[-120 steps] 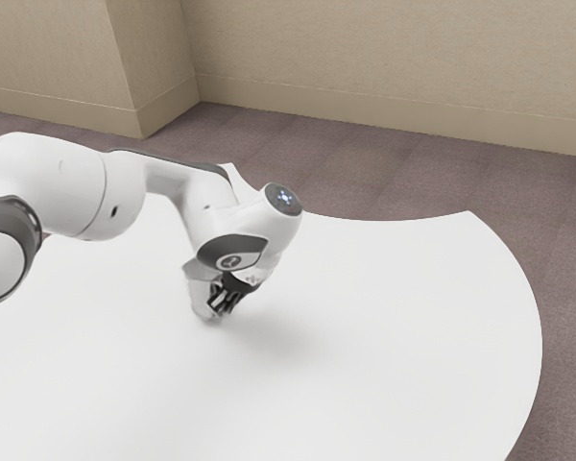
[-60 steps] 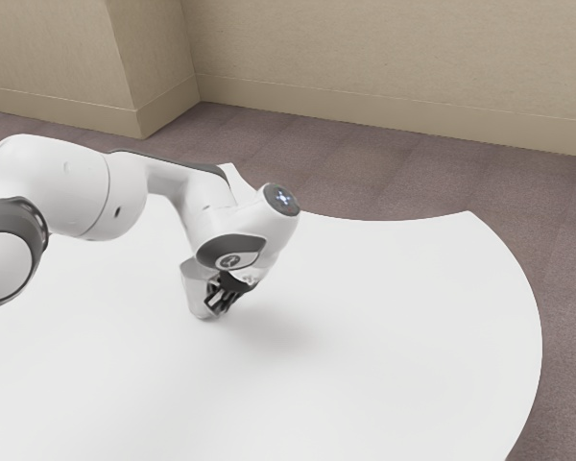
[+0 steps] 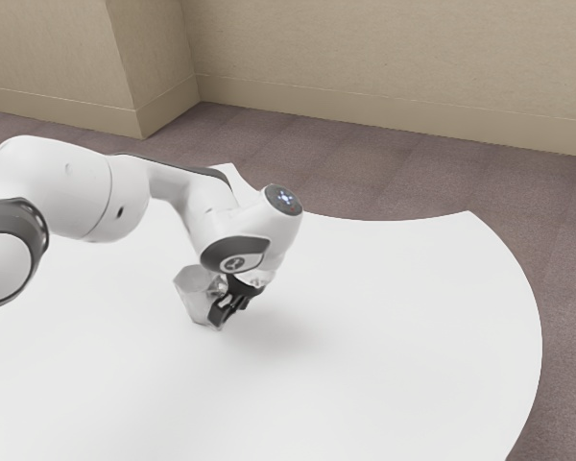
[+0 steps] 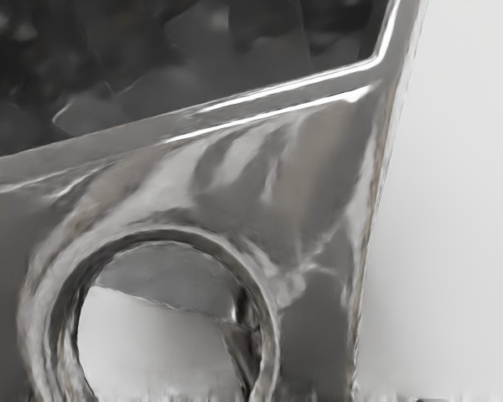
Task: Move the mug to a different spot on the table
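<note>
Gripper (image 3: pixel 228 305) is down at the mug (image 3: pixel 192 288), with the handle loop (image 4: pixel 151 318) just under the hand. Can't tell jaw state. Mug sits around the middle of the table (image 3: pixel 413 365), well apart from its curved edge. Looks like 1 step done (reach); carry and set-down left.

Grey-brown carpet (image 3: pixel 394 163) runs to beige walls (image 3: pixel 384 48).
</note>
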Robot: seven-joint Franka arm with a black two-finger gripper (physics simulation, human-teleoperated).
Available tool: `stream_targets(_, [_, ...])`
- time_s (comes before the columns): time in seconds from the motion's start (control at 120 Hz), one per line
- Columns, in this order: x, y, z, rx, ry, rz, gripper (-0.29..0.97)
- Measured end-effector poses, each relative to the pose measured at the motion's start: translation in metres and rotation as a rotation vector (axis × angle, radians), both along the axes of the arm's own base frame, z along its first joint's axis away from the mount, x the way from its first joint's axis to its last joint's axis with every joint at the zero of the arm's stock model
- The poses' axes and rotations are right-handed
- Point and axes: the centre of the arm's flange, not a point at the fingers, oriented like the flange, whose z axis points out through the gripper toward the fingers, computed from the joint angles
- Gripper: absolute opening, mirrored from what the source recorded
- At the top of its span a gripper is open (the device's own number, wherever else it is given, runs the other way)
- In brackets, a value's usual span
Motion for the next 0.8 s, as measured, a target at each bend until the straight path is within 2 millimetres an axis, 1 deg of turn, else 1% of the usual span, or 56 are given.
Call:
stream_targets(0.1, [-0.001,-0.011,0.008,-0.065,-0.005,0.04,0.56])
stream_targets(0.225, [-0.002,-0.032,0.035,-0.18,-0.007,0.025,0.61])
stream_targets(0.292, [-0.003,-0.04,0.056,-0.25,0.005,-0.005,0.63])
stream_targets(0.375, [-0.004,-0.043,0.079,-0.31,0.031,-0.085,0.65])
stream_targets(0.425, [-0.005,-0.042,0.089,-0.333,0.051,-0.155,0.65])
stream_targets(0.492, [-0.006,-0.043,0.109,-0.356,0.068,-0.266,0.66])
stream_targets(0.525, [-0.007,-0.043,0.122,-0.37,0.077,-0.323,0.66])
stream_targets(0.558, [-0.005,-0.045,0.138,-0.381,0.082,-0.387,0.67])
stream_targets(0.625, [0.004,-0.047,0.176,-0.394,0.089,-0.514,0.67])
stream_targets(0.717, [0.017,-0.046,0.232,-0.397,0.087,-0.676,0.67])
stream_targets(0.742, [0.02,-0.042,0.245,-0.403,0.088,-0.709,0.67])
stream_targets(0.8, [0.025,-0.018,0.273,-0.411,0.085,-0.754,0.68])
